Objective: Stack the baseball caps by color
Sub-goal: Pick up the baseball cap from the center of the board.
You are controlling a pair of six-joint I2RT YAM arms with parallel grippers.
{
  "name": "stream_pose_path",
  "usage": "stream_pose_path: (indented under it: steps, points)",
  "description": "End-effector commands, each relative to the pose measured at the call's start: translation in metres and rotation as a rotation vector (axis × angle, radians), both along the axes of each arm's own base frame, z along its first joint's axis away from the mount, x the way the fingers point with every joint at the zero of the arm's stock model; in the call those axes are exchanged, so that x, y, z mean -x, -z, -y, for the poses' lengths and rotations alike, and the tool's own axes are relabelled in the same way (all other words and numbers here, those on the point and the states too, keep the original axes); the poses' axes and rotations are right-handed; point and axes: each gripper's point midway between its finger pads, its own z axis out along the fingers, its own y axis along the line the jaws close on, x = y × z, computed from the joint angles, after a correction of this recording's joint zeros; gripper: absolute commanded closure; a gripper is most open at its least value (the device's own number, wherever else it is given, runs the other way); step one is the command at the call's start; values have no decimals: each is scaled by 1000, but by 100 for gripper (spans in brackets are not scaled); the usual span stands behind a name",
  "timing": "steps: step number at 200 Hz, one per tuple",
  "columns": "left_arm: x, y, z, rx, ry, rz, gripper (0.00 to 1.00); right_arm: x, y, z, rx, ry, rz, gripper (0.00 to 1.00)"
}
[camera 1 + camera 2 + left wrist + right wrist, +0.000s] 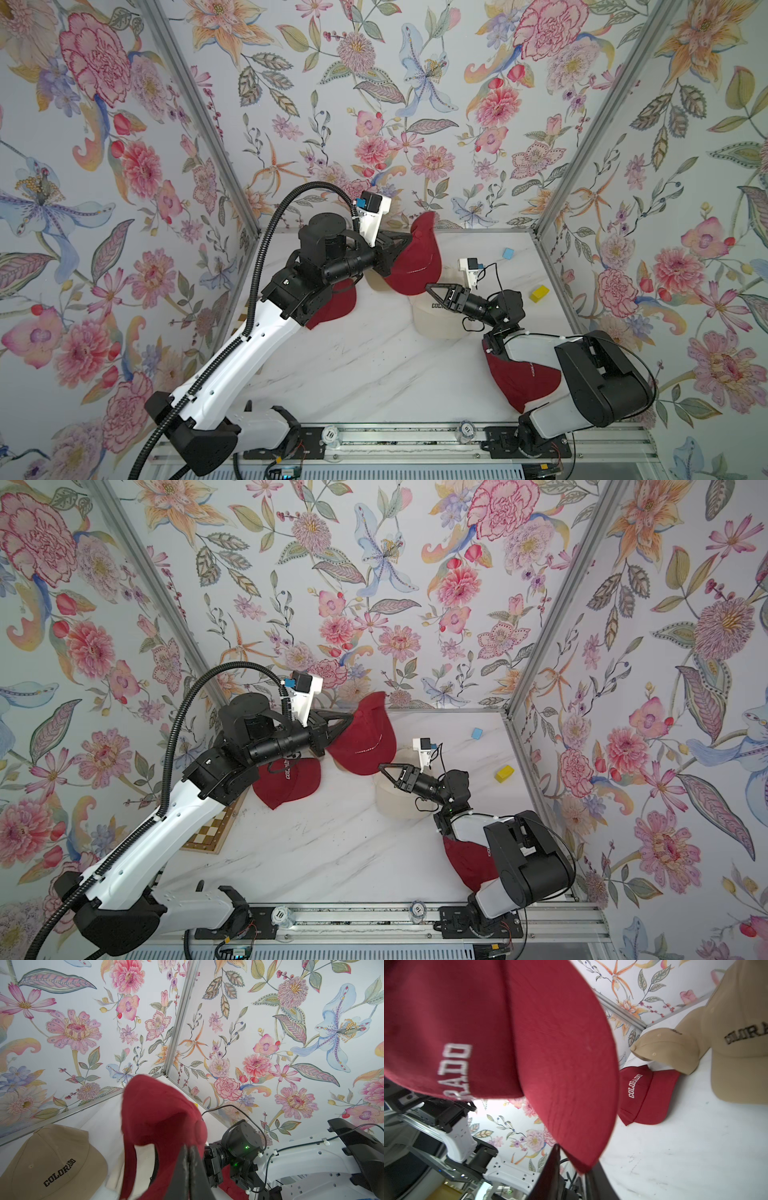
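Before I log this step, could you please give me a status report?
Left end effector shut on lifted dark red cap; right end effector closing on its brim. Cream cap on table below.

Both top views look down from high overhead on the whole table; each wrist camera sits just behind its own jaws, close on the raised dark red cap all four share.

Lab robot cell, marble-look tabletop walled on three sides around the right pincer by flower-papered panels, aluminium posts set at the corners, arm bases bolted to a slotted rail on the fourth side.
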Motion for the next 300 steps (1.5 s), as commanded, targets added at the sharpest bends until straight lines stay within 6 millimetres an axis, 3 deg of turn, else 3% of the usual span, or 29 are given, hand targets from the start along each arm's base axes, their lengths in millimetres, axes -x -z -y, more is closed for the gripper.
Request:
stream_pose_path:
  steps: [1,42,91,95,106,117,129,150,177,202,237,300]
  points:
    - [6,-3,-4,2,-19,21,100,3,-22,4,7,-37,89,100]
    - [3,6,-15,-57,-69,43,100,5,-26,20,166,-5,134,100]
    - [-11,13,-37,-80,-131,45,100,20,-32,23,307,-38,177,100]
    - [-12,13,-39,-82,-129,48,89,22,-32,23,312,-44,178,100]
    - [-14,14,-46,-94,-122,57,49,26,-31,23,323,-55,175,100]
    - [-17,12,-55,-106,-134,81,23,31,-32,24,337,-64,179,100]
    - [-17,8,-63,-106,-128,104,11,34,-31,26,365,-64,186,100]
    - [-18,1,-76,-105,-128,141,1,40,-33,28,409,-68,201,100]
    - [-20,8,-85,-134,-117,153,0,45,-38,29,433,-80,215,100]
    - [-26,34,-87,-152,-83,105,0,51,-40,29,448,-106,226,100]
    - [-25,67,-79,-127,15,46,0,65,-45,30,497,-167,267,100]
    - [-26,92,-69,-90,89,2,0,76,-53,31,542,-236,330,100]
